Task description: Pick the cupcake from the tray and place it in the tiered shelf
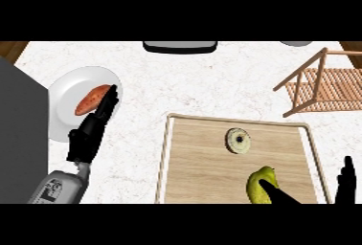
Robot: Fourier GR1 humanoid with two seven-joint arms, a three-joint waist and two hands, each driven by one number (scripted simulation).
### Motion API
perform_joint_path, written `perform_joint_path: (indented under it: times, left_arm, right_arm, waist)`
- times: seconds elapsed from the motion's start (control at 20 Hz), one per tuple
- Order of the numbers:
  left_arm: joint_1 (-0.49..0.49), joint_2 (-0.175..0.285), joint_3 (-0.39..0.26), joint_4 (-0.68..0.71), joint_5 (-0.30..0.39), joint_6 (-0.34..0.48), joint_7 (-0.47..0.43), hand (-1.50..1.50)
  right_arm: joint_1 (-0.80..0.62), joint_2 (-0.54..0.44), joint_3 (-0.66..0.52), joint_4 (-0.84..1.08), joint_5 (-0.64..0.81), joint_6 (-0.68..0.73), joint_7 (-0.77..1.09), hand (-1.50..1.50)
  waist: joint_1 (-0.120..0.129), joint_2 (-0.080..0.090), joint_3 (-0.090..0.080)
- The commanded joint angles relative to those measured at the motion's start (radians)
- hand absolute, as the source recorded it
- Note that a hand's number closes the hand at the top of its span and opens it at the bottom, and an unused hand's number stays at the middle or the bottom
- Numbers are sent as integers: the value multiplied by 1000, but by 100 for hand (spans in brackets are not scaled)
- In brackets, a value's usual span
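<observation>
**Cupcake on the tray, both hands unclenched**

Head view: the cupcake [238, 140] sits in the upper middle of the wooden tray [167, 158], well apart from the tiered shelf [322, 81] at the upper right. The right hand [345, 182] enters at the lower right, its fingers straight and spread, with one dark digit over a yellow-green fruit [257, 184]. The left hand [90, 134] reaches straight-fingered over a white plate [63, 95], beside a sweet potato [92, 99].

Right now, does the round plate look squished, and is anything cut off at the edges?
In the head view, yes: the plate looks taller than wide, though it is round. In the same view, the tiered shelf runs off the right edge. The right hand shows only partly at the lower edge.
</observation>
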Motion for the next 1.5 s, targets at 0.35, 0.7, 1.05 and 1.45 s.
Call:
perform_joint_path:
  times: [0.35,0.7,1.05,1.45]
  left_arm:
    - [-19,-23,-11,25,-13,-7,-17,0]
    - [-15,-31,4,40,-9,-11,-15,0]
    - [-35,-6,43,50,7,-38,-11,0]
    - [-34,-31,32,62,-31,-10,-28,0]
  right_arm:
    - [-185,5,81,-141,286,598,591,-150]
    - [-451,94,97,-119,360,787,791,-150]
    - [-541,95,74,-25,392,826,794,-150]
    - [-616,96,75,121,348,713,794,-150]
  waist:
    - [25,1,0]
    - [11,-6,5]
    - [-4,-10,6]
    - [3,-10,7]
